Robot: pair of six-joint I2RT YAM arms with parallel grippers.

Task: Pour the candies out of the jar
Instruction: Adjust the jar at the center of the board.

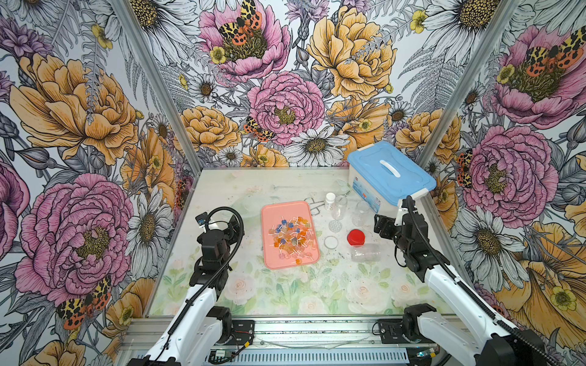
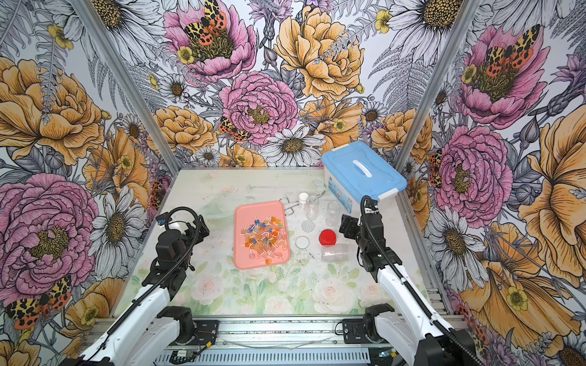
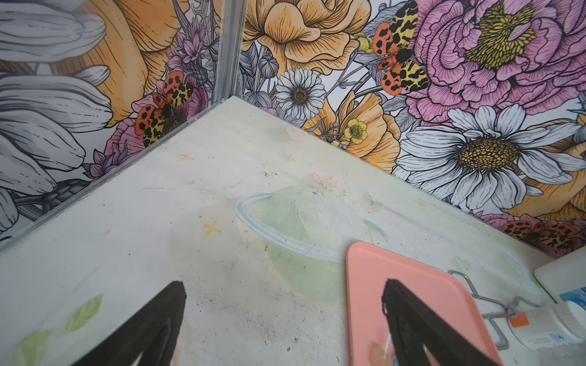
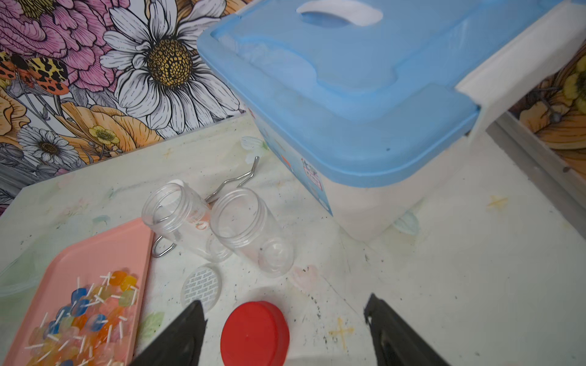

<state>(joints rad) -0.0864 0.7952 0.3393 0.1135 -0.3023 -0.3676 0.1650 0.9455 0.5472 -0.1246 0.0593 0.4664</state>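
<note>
The candies [image 1: 291, 237] are seen heaped on the pink tray [image 1: 275, 213] at mid-table. In the right wrist view the heap is cut off at the picture's edge. To the tray's right, a clear jar [image 1: 365, 252] is seen lying on its side, touching or just beside a red lid [image 1: 355, 237]. The lid is not screwed on. The jar's transparent wall is hard to make out against the pale table [image 1: 241, 294].

The right gripper [image 4: 285, 301] is held near the lid with its fingers apart and nothing clamped. The lying jar is cut off from its wrist view. Farther back, two open upright jars [image 1: 339, 207] partly hide a small white bottle [image 1: 329, 199] and a wire clip [image 1: 312, 206]. The blue-lidded box [image 1: 390, 171] stands behind them.

The left gripper [image 3: 282, 285] is spread wide and empty beside the tray. Its jaws are hidden by the wrist in both top views.
</note>
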